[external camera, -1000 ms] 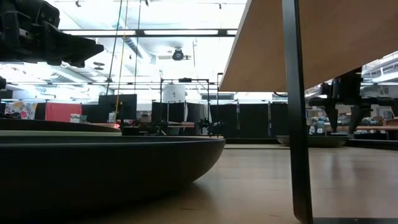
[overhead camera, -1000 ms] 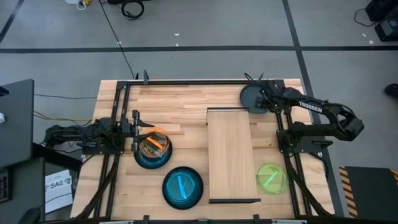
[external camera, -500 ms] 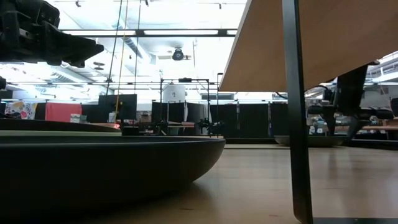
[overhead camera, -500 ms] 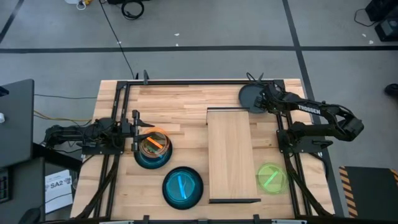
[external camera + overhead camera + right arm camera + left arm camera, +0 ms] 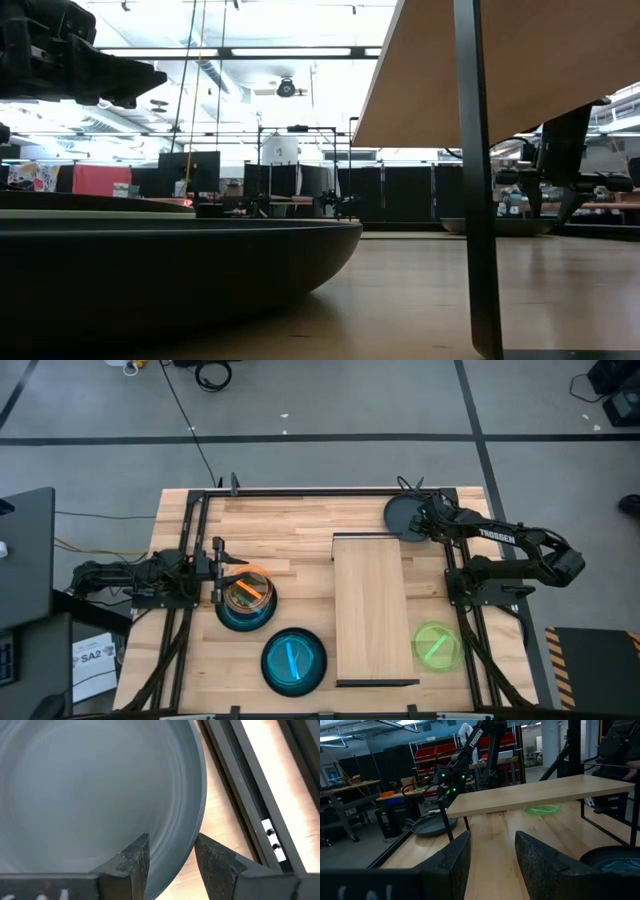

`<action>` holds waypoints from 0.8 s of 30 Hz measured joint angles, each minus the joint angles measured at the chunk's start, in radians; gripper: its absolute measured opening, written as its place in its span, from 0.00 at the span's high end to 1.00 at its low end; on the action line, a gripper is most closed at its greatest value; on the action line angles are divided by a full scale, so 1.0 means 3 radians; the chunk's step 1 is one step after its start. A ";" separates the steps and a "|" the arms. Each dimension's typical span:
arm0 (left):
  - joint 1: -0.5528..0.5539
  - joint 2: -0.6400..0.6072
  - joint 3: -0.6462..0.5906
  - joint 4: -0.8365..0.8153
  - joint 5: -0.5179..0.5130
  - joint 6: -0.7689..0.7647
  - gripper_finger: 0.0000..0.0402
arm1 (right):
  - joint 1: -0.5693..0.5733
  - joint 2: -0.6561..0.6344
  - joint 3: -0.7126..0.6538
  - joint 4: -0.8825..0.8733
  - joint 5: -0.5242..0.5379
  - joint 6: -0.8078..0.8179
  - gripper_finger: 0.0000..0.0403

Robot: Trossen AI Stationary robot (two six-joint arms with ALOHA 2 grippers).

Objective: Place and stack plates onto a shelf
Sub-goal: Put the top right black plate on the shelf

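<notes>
A matte black plate [image 5: 403, 517] lies flat on the table at the far right, beside the far end of the pale wood shelf [image 5: 372, 608]. My right gripper [image 5: 424, 520] is open at this plate's right rim, one finger [image 5: 131, 861] over the plate's inside and one finger [image 5: 216, 865] outside it. My left gripper [image 5: 222, 572] is open and empty, next to a stack with an orange plate [image 5: 248, 590] on top. A teal-blue plate [image 5: 293, 659] lies in a black one at the front. A lime-green plate [image 5: 437, 645] lies right of the shelf. My right gripper has the black plate's rim [image 5: 192, 845] between its two open fingers, which slant down from the table's right side. I cannot tell whether either finger touches the plate. The plate lies flat on the table.
The shelf stands raised on thin dark legs [image 5: 472, 180] above the tabletop. Dark frame rails [image 5: 250, 795] run along the table's edge close to the black plate. Bare tabletop [image 5: 290, 530] lies at the far left of the shelf.
My right gripper has gone a little toward the black plate and has tipped, so that its fingers now slant at the plate's rim. It has kept still for the last half second. The black plate has shifted slightly; the other plates have not moved.
</notes>
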 joint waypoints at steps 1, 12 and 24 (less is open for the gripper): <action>-0.0001 0.0000 0.0000 0.0000 0.0000 0.0000 0.60 | 0.0000 0.0000 0.0000 0.0000 0.0000 0.0032 0.62; 0.0000 0.0000 0.0000 0.0000 0.0000 0.0000 0.60 | 0.0000 0.0000 0.0000 -0.0009 -0.0061 0.0083 0.75; 0.0000 0.0000 0.0000 0.0000 0.0000 0.0000 0.60 | -0.0004 0.0095 0.0014 -0.0004 -0.0086 0.0153 0.92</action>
